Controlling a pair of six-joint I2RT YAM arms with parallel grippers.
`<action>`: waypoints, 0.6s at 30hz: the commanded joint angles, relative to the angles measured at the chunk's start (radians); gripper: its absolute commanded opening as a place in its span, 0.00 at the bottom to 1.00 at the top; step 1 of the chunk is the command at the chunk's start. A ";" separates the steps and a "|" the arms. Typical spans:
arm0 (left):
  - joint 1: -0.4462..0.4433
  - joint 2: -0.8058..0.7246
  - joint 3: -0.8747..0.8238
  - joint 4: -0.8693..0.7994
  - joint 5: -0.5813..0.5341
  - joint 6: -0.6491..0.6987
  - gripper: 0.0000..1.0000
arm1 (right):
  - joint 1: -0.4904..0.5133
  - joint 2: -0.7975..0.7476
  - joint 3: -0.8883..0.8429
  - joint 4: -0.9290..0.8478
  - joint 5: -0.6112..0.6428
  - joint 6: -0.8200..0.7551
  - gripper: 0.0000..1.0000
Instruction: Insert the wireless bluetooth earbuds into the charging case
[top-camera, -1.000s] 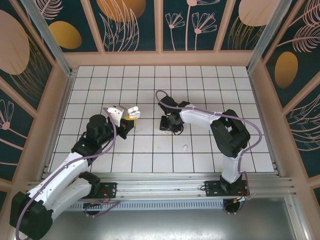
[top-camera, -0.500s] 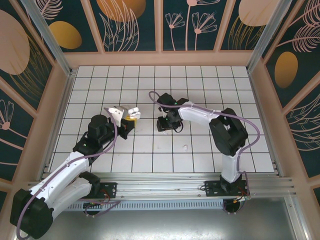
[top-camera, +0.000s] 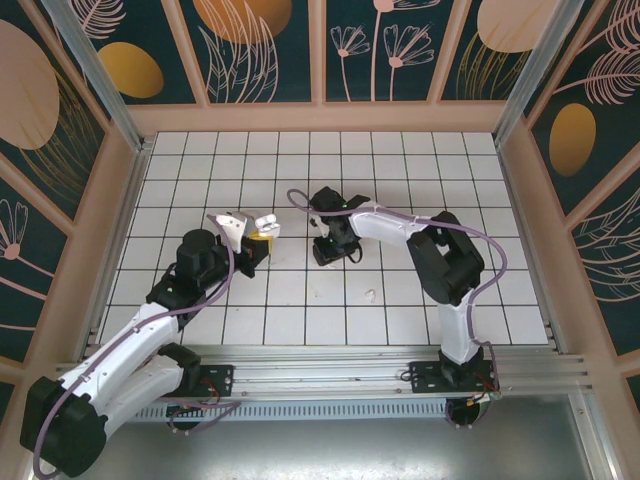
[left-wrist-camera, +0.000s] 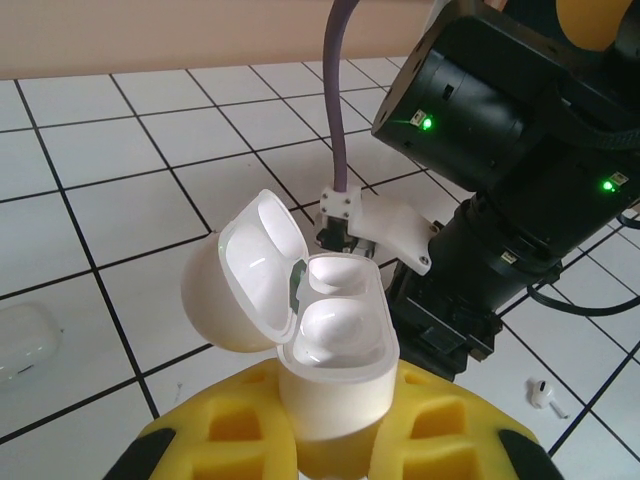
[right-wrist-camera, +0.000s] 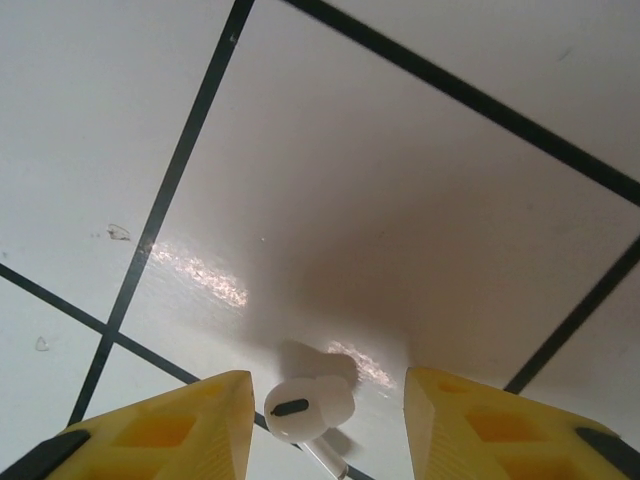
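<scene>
White glazed tiles with dark seams cover the tabletop (top-camera: 420, 170). Nearest the near edge, a little right of its middle, a tiny white short-stemmed plastic earbud (top-camera: 370, 296) lies loose on a tile, well apart from both arms. Farther in, about the middle of the tabletop, the right pincer (top-camera: 335, 254) points down at the tiles. Its wrist view shows its yellow fingers (right-wrist-camera: 170, 435) standing apart, with a second tiny white earbud (right-wrist-camera: 308, 408) lying on the tile between them. There is a gap on each side of it, a dark oval vent faces the camera, and its stem runs out of the bottom of the picture. Left of the middle and slightly farther from the near edge, the left pincer (top-camera: 262, 236) is clamped on a white glossy plastic charging case (left-wrist-camera: 335, 370), its yellow ribbed fingers (left-wrist-camera: 215, 440) closed around the lower body. The case stands upright, its rounded lid (left-wrist-camera: 245, 285) hinged back and open, two smooth wells facing up. Beyond the case in that wrist view sits the right arm's black wrist housing (left-wrist-camera: 470, 130) with small green lights, and a purple cable (left-wrist-camera: 340, 90) runs up out of the picture. On a tile near the held case lies a rounded clear plastic piece (left-wrist-camera: 22, 345), blurred and cut off by the picture's edge.
</scene>
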 joint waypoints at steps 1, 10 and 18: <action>0.003 0.000 -0.007 0.035 -0.002 -0.005 0.00 | 0.016 0.033 0.037 -0.040 -0.027 -0.031 0.43; 0.003 -0.006 -0.007 0.023 -0.006 -0.002 0.00 | 0.019 0.060 0.050 -0.058 -0.037 -0.026 0.36; 0.003 -0.012 -0.009 0.015 -0.010 0.003 0.00 | 0.019 0.054 0.045 -0.094 -0.034 -0.008 0.34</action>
